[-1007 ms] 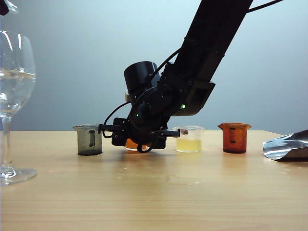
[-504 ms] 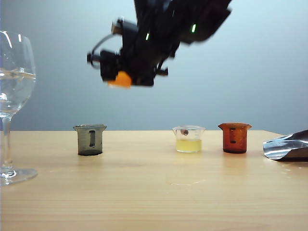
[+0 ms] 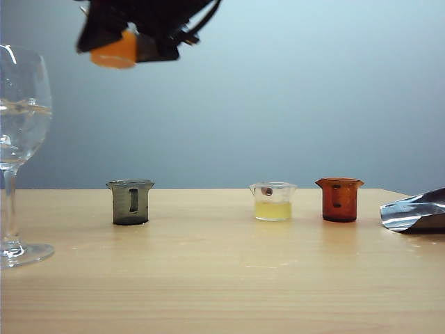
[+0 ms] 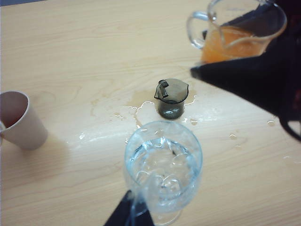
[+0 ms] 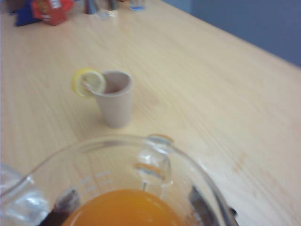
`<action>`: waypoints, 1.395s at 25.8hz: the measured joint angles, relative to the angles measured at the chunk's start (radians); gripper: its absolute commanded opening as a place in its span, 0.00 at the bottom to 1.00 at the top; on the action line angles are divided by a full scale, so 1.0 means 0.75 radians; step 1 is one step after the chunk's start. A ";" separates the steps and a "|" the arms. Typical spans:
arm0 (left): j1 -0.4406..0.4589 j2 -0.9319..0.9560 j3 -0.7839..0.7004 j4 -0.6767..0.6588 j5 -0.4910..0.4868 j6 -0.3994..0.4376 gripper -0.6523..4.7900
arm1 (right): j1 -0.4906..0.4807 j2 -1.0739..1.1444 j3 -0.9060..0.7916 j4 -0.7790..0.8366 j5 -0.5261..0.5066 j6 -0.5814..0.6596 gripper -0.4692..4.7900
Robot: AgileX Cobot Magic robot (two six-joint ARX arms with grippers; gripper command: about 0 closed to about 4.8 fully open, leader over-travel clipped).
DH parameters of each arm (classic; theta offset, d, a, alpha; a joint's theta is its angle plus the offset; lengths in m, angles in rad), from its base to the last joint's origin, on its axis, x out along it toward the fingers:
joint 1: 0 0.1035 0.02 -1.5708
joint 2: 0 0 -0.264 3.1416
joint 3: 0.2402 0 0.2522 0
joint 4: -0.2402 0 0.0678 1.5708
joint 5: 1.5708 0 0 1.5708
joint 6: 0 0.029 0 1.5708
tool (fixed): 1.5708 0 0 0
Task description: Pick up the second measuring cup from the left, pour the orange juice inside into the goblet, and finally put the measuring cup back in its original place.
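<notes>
Measuring cup [image 3: 115, 54]: clear plastic, loop handle, held aloft at the upper left of the exterior view, well above the table [image 3: 222, 278]. Contents: orange juice [image 5: 123, 209], 1 cup, roughly half full.

Right gripper [image 3: 135, 31]: jaws clamped on the measuring cup, 2 dark fingers [image 5: 200, 203] visible at its wall in the wrist picture.

Goblet [image 3: 21, 139]: far left edge, bowl below and just left of the cup, not yet under it. Left gripper [image 4: 134, 214]: above the goblet; shut, not gripping it.

Handling advice: carry the spout over the goblet's bowl, keep the cup level until centred, then tip slowly.

Surroundings: grey cup [image 3: 130, 202], yellow-liquid cup [image 3: 272, 201], amber cup [image 3: 338, 199].
</notes>
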 measured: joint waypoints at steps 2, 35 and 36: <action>0.000 0.000 0.000 -0.012 -0.001 -0.001 0.11 | 0.017 -0.001 0.001 0.001 0.023 -0.037 0.31; 0.001 -0.001 0.000 -0.110 0.013 -0.001 0.11 | 0.136 0.136 0.197 -0.054 0.101 -0.737 0.31; 0.001 -0.001 0.000 -0.110 0.013 0.000 0.11 | 0.136 0.136 0.197 -0.054 0.102 -0.765 0.31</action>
